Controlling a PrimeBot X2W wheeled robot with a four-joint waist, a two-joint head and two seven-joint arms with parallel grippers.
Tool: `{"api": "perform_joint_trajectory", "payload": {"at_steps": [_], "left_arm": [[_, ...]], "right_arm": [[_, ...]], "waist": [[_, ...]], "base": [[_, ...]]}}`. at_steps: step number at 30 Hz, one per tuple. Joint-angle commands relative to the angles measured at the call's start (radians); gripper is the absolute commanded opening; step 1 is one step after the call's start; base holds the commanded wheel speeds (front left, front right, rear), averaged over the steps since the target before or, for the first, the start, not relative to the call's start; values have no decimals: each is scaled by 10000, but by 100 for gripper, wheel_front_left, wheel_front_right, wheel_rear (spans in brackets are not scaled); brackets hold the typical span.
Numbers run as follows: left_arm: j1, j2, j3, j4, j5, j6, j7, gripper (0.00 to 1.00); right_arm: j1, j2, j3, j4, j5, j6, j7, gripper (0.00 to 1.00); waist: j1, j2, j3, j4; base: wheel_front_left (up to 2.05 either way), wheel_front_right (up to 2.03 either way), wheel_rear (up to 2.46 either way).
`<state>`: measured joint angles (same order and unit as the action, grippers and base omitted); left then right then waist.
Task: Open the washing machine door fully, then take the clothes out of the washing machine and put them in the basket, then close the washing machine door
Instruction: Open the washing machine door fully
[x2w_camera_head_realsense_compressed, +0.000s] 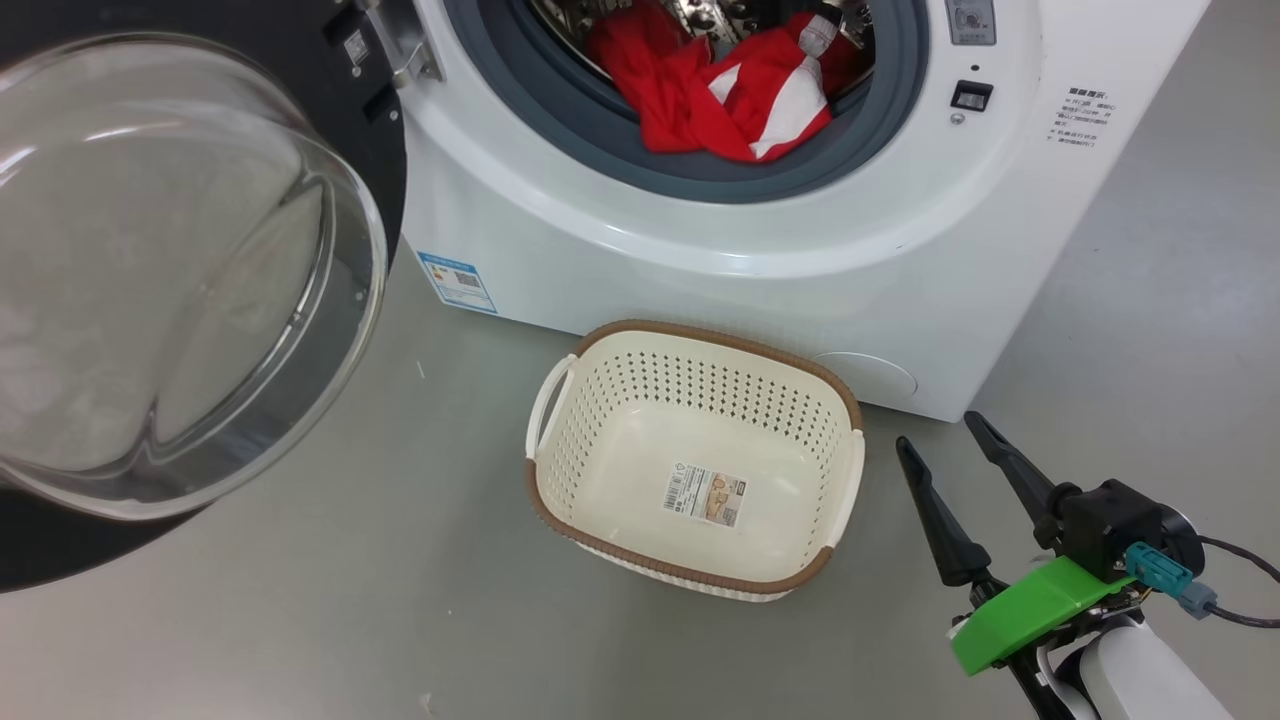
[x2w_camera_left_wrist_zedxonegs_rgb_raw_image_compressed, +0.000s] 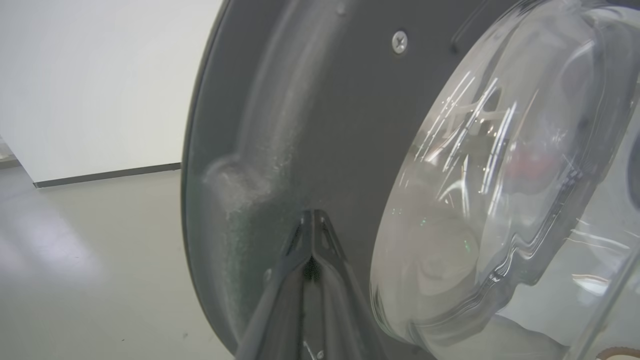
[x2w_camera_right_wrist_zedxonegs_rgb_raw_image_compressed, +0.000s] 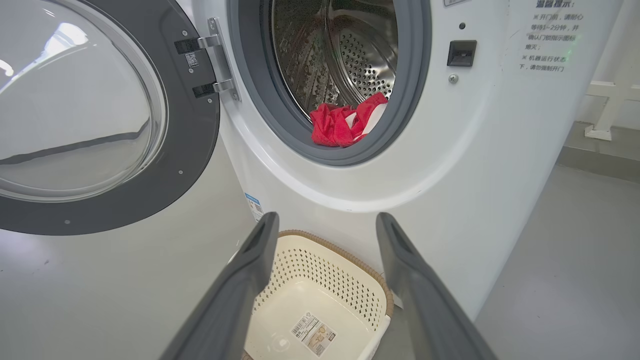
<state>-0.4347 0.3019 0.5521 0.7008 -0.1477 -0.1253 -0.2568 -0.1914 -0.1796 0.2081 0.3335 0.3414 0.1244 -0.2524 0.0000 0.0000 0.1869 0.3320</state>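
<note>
The washing machine door (x2w_camera_head_realsense_compressed: 190, 270) stands swung wide to the left, its glass bowl bulging toward me. In the left wrist view my left gripper (x2w_camera_left_wrist_zedxonegs_rgb_raw_image_compressed: 312, 217) is shut, its tips pressed against the door's dark inner rim (x2w_camera_left_wrist_zedxonegs_rgb_raw_image_compressed: 310, 125) beside the glass. The red and white clothes (x2w_camera_head_realsense_compressed: 735, 95) lie at the front of the drum of the washing machine (x2w_camera_head_realsense_compressed: 700, 250), draped on the grey gasket; the clothes (x2w_camera_right_wrist_zedxonegs_rgb_raw_image_compressed: 345, 125) also show past my right gripper (x2w_camera_right_wrist_zedxonegs_rgb_raw_image_compressed: 325, 225). My right gripper (x2w_camera_head_realsense_compressed: 940, 430) is open, low right, beside the cream basket (x2w_camera_head_realsense_compressed: 600, 345), which holds nothing.
The basket (x2w_camera_right_wrist_zedxonegs_rgb_raw_image_compressed: 372, 285) stands on the grey floor right in front of the machine. A white wall with a dark skirting (x2w_camera_left_wrist_zedxonegs_rgb_raw_image_compressed: 105, 175) lies beyond the door. A white frame (x2w_camera_right_wrist_zedxonegs_rgb_raw_image_compressed: 607, 110) stands right of the machine.
</note>
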Motion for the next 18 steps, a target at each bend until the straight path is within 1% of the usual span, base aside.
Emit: {"api": "perform_joint_trajectory", "payload": {"at_steps": [1, 8, 16, 18], "left_arm": [[-260, 748, 392, -163, 83, -18, -49, 0], [-338, 670, 509, -29, -1, -42, -49, 0], [325, 256, -103, -779, -732, -51, -49, 0], [597, 154, -205, -1067, -848, -51, -49, 35]], "right_arm": [[-275, -59, 225, -205, -94, 63, -93, 100], [-241, -60, 208, -189, -102, 63, -93, 100], [-171, -57, 207, -176, -85, 63, -93, 100], [-144, -49, 185, -192, -86, 63, -93, 100]], "waist": [[0, 0, 3, -7], [0, 0, -101, 14], [0, 0, -409, 97], [0, 0, -486, 112]], "base": [[0, 0, 0], [0, 0, 0], [0, 0, 0], [0, 0, 0]]}}
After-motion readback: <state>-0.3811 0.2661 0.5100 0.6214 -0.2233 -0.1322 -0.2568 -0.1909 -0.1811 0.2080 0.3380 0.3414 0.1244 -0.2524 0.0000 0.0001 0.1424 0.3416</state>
